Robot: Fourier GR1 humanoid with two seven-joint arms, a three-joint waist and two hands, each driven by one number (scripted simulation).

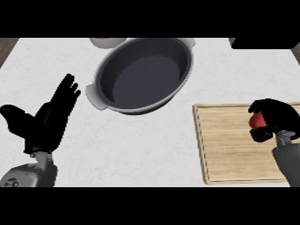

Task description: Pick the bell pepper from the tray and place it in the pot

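- My right hand [279, 115] is curled round the red bell pepper [258, 120], at the tray's [230, 145] upper right corner; I judge the grasp done.
- The pot [103, 72] holds nothing, so the carry and the release are left.
- My left hand [48, 121] rests open over the bench [145, 145].

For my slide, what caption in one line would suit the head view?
Right hand curled round the red bell pepper at the wooden tray; pot empty beside it, left hand resting open.
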